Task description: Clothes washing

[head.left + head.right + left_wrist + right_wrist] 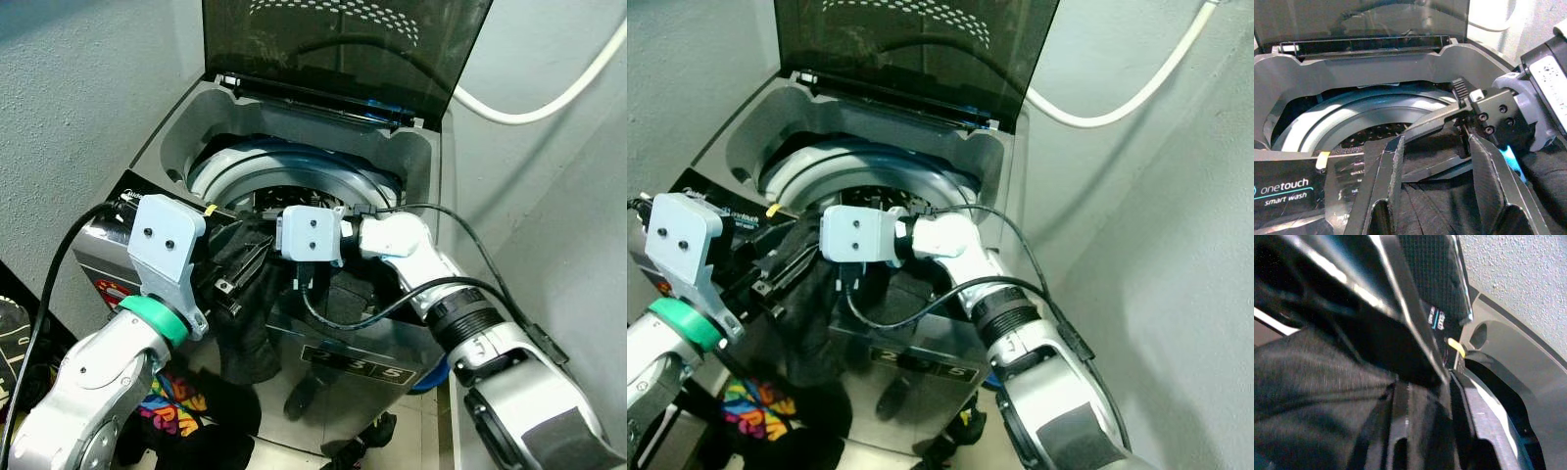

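partly hidden, black garment (245, 294), both hands' fingertips

Left gripper (1432, 164) spread over dark garment (1430, 205), washer drum (1371, 110), raised lid (1361, 19)

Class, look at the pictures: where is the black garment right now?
The black garment hangs over the front rim of the open washer, between the left tool and right tool, its lower part trailing down the front.
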### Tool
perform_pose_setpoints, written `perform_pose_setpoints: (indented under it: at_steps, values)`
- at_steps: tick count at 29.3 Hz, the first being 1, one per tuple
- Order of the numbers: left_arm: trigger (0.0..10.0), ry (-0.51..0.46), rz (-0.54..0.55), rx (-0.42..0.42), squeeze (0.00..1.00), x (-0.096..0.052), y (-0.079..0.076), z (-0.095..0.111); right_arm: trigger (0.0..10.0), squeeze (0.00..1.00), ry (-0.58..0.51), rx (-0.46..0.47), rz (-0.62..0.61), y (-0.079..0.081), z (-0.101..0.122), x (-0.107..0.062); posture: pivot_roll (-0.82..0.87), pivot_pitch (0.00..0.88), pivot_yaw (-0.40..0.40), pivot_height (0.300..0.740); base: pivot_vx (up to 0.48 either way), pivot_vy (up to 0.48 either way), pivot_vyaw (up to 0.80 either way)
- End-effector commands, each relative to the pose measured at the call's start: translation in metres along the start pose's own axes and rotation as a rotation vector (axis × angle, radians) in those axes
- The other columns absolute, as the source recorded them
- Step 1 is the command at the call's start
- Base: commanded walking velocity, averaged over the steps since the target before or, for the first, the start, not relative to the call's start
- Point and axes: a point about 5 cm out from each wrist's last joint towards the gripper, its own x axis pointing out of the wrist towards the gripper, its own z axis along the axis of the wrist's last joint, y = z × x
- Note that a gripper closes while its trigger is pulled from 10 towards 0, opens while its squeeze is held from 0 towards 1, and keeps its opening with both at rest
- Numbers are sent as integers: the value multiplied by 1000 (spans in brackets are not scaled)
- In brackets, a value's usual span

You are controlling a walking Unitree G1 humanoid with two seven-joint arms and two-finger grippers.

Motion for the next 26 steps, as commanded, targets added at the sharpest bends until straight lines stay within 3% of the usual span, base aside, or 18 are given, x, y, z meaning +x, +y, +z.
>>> perform_pose_setpoints:
  at_steps: [1,7,10,12,13,14,15,17,18,20,21,24,25,26]
  values:
    - [10000,8,-8,-3,0,-2,-3,-1,0,0,-2,9,-6,-4,1,0,79,62,-64,740,0,0,0]
    - [10000,7,-4,-5,0,-1,-3,-1,0,0,-3,23,-27,-13,4,4,79,62,-68,740,0,0,0]
    - [10000,5,-5,-5,0,-1,-3,-1,0,0,2,35,-181,-48,16,6,77,60,-67,740,0,0,0]
    - [10000,5,-5,-5,0,-1,-3,-1,0,0,2,35,-181,-48,16,6,77,60,-67,740,0,0,0]
    - [10000,5,-5,-5,0,0,-3,-1,0,0,8,39,-262,-63,21,3,77,60,-67,740,0,0,0]
    - [10000,4,-4,-4,0,0,-3,-1,0,0,10,45,-382,-86,28,-4,80,58,-70,740,0,0,0]
    - [10000,4,-4,-4,0,0,-3,-1,0,0,10,45,-382,-86,28,-4,80,58,-70,740,0,0,0]
    - [10000,4,0,-1,0,0,-2,-1,0,0,11,47,-588,-121,41,-23,85,56,-75,740,0,0,0]
    - [10000,4,0,-1,0,0,-2,-1,0,0,11,47,-588,-121,41,-23,85,56,-75,740,0,0,0]
    - [10000,5,10,4,0,-1,-1,-1,0,0,5,35,-841,-158,54,-58,88,53,-78,740,0,0,0]
    - [10000,5,12,5,0,-2,0,-1,0,0,1,31,-916,-167,58,-70,88,53,-78,740,0,0,0]
    - [10000,5,13,7,0,-1,0,-2,0,0,-17,52,-954,-172,59,-80,90,47,-79,740,0,0,0]
    - [10000,4,13,9,0,-1,0,-1,4235,0,-1,82,-831,-163,51,-73,92,39,-75,740,0,0,0]
    - [10000,3,4,11,0,0,0,-1,10000,0,47,85,-524,-131,29,-58,91,36,-73,740,0,0,0]
